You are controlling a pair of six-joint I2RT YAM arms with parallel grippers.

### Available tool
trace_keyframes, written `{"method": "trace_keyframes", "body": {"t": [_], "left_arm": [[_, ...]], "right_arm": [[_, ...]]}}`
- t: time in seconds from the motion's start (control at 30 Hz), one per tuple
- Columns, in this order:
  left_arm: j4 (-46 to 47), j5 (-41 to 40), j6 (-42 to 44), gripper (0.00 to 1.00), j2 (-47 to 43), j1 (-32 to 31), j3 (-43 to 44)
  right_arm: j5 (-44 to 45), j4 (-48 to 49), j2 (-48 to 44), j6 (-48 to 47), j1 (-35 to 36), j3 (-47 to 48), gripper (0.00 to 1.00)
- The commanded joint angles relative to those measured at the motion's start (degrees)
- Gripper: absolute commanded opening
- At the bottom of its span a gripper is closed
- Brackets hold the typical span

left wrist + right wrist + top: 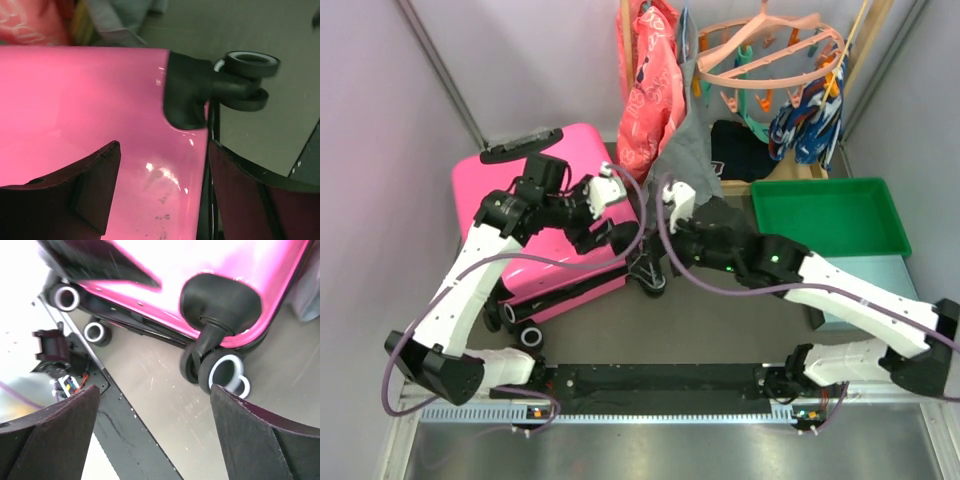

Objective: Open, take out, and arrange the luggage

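Luggage: the hot-pink luggage [570, 150] is laid flat on the table [720, 320], left of centre, with its shell shut as far as can be seen from above.
Luggage wheels: black wheels are seen at its near side; one corner wheel [225, 372] is shown close up in the right wrist view, and the same kind of caster [250, 70] is seen beyond the shell's corner in the left wrist view.
Left gripper: the left gripper [603, 212] is held over the pink top shell near its right-hand edge; its jaws are spread wide and nothing is clasped between them [160, 195].
Right gripper: the right gripper [667, 228] is held just beside the luggage's right edge, high over the table; its jaws are parted wide, with nothing caught between them [155, 430].
Green tray: a green tray [825, 215] is set at the right, well apart from the luggage.
Teal box: a pale box [865, 275] is seen just in front of the tray.
Back of scene: a red bag [650, 100], a grey garment [690, 150] and a peg hanger [770, 50] are hung behind.
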Motion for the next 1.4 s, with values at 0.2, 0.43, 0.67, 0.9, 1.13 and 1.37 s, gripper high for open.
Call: {"method": "trace_keyframes", "body": {"t": [0.2,0.43,0.67,0.9,1.13,1.37], "left_arm": [[-15.8,-4.3,28.0,0.85,3.8,-13.3,6.4],[-15.9,-16.2,37.4,0.99,9.3,-27.5,7.7],[-10.5,-17.4,41.1,0.99,7.2,-27.8,2.1],[-6.3,-19.1,42.4,0.99,4.2,-27.9,-3.5],[-2.2,-18.2,42.5,0.99,2.7,-27.9,-6.2],[-2.5,-18.2,46.1,0.99,3.0,-28.2,-9.0]], "right_arm": [[-13.1,9.8,-13.1,-6.2,-16.4,-18.3,0.80],[-20.8,21.6,-6.3,-2.7,-22.4,-24.5,0.28],[-29.6,39.7,2.4,6.6,-21.9,-26.7,0.15],[-32.3,47.7,10.6,12.2,-18.4,-24.0,0.10],[-31.4,52.6,13.7,17.4,-15.9,-24.1,0.08],[-30.5,60.6,14.5,23.7,-15.9,-26.0,0.06]]}}
